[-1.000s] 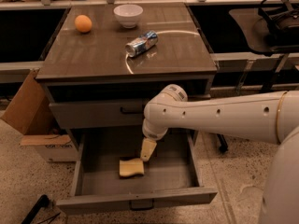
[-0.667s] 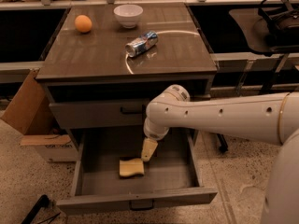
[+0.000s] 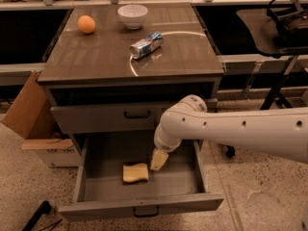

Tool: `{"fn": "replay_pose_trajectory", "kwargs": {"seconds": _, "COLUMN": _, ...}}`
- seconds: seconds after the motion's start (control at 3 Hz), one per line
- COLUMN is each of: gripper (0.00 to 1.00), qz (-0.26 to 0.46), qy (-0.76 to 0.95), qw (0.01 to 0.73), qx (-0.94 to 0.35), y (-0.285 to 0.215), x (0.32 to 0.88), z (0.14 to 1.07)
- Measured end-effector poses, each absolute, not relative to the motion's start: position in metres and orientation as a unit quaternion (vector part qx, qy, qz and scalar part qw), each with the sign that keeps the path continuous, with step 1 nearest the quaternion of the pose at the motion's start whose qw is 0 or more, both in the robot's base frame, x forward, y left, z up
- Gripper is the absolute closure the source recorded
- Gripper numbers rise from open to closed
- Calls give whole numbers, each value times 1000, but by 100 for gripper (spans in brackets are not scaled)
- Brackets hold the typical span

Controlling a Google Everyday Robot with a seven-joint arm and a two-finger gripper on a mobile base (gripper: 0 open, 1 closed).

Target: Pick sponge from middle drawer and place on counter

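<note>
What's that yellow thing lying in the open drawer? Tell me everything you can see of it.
It is the sponge, a small pale-yellow block that looks soft, roughly rectangular with wavy edges. It lies flat on the grey floor of the pulled-out middle drawer, a little left of centre and apart from the drawer's walls. The robot's gripper hangs close by its upper right corner; whether the two touch cannot be told.
</note>
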State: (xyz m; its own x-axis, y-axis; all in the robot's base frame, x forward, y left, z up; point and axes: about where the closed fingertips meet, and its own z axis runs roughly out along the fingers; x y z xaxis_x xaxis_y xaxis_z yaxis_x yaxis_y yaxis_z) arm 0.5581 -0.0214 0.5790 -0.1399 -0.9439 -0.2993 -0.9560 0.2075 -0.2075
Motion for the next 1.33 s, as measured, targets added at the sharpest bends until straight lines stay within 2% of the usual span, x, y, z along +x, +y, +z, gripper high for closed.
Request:
{"fn": "replay_pose_trajectory", "kwargs": {"seconds": 0.33, "gripper": 0, "qz": 24, "qy": 749, "qw": 186, "qx": -636, "y": -21, "x": 550, "z": 577}}
{"fn": "replay_pose_trajectory", "kwargs": {"seconds": 1.33, "gripper": 0, "qz": 67, "qy": 749, "qw": 172, "qx": -636, "y": -4, "x": 541, "z": 495}}
